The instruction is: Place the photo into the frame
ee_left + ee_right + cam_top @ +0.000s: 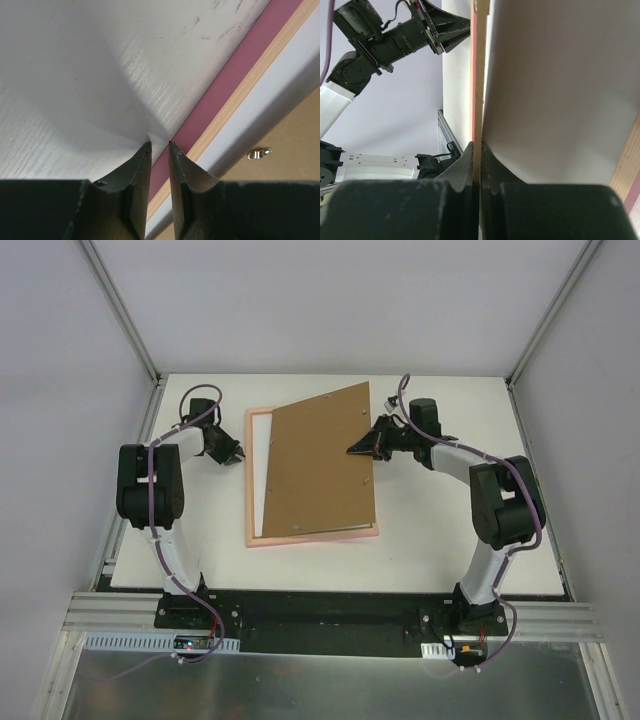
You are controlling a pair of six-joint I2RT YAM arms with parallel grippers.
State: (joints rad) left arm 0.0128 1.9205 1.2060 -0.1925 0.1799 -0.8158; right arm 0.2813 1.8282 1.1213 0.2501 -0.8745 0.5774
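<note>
The frame lies face down in the middle of the table, with its pink edge in the left wrist view. The photo lies in it white back up, showing as a strip along the left. The brown backing board lies askew over it. My right gripper is shut on the board's right edge, its jaws pinching the thin board. My left gripper sits at the frame's left edge, its fingertips a little apart and empty.
A small metal turn clip sits on the backing board. White table lies around the frame, with cell walls and posts on three sides. My left arm shows across from the right wrist.
</note>
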